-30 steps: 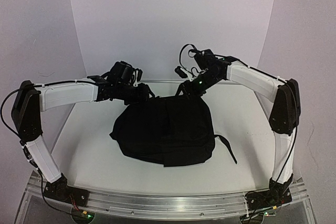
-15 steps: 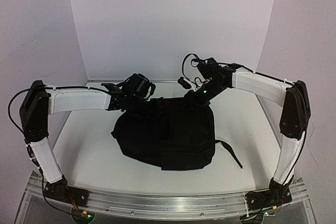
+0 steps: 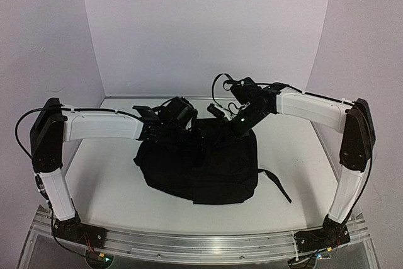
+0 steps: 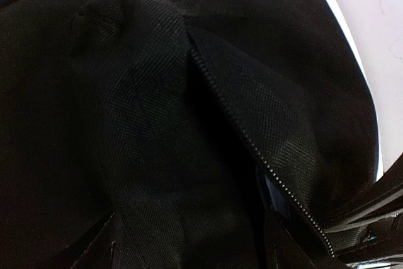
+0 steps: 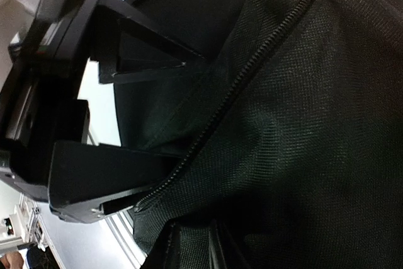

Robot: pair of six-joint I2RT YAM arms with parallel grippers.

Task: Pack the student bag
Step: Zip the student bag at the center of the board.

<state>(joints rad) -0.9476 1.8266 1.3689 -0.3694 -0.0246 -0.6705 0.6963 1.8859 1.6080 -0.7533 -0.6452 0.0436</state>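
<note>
The student bag (image 3: 208, 165), a large black fabric backpack, lies in the middle of the table. My left gripper (image 3: 171, 120) is at its far top edge on the left. Its jaws stand wide apart, with bag fabric (image 4: 164, 155) between them. In the right wrist view its two fingers (image 5: 113, 177) straddle the flap. My right gripper (image 3: 238, 124) is at the far top edge on the right. It is shut on the bag's fabric beside the zip (image 5: 214, 118). The zip (image 4: 252, 143) is parted, and a sliver of something dark blue (image 4: 272, 194) shows inside.
A loose black strap (image 3: 277, 186) trails from the bag's right side toward the front right. White walls close in the table at the back and both sides. An aluminium rail (image 3: 201, 244) with the arm bases runs along the near edge.
</note>
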